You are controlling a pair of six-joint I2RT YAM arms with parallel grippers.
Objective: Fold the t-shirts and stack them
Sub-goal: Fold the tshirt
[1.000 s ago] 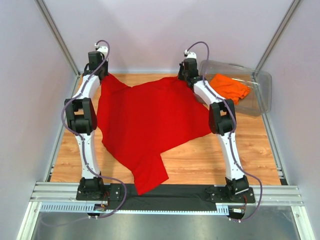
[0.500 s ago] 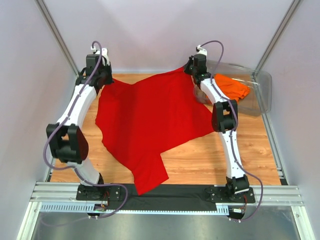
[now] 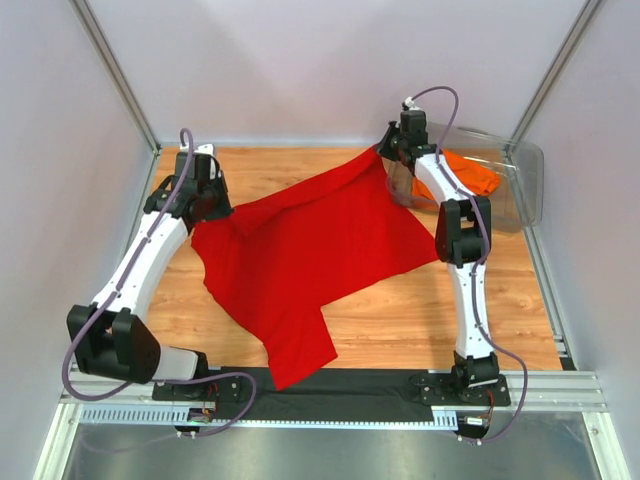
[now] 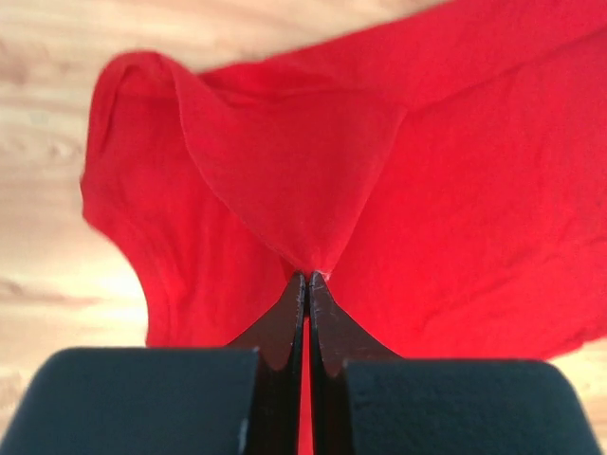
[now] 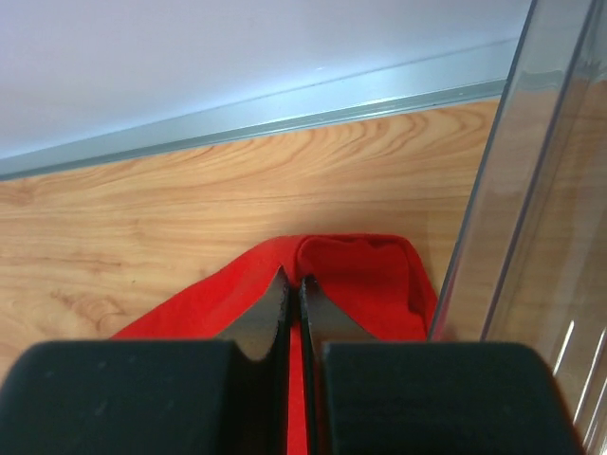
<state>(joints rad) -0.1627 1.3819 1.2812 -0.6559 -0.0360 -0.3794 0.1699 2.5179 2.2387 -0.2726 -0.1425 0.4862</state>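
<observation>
Both hands have shifted in the last second, and the red t-shirt (image 3: 310, 250) has gone with them. The left hand (image 4: 308, 280) has drawn back from the far edge of the worktop (image 3: 400, 320) toward its own base, its fingers pressed together on a pinch of red cloth that rises in a small peak just ahead of the tips, with a sleeve lying loose to its left. The right hand (image 5: 292, 280) has swung outward and a little farther away, its fingers likewise closed tight on a fold of the shirt's edge; the wall of the clear bin (image 3: 525, 190) now stands just to its right, and the orange t-shirt (image 3: 470, 175) lies inside that bin, beyond the right hand and untouched. Between the two hands the shirt's far edge, which ran fairly level a second ago, now slants and looks pulled straighter, while the rest of the cloth trails back from the hands across the worktop to its near edge. I judge this to be spreading and straightening the shirt before any fold; no fold is made yet, and stacking is still far off.
</observation>
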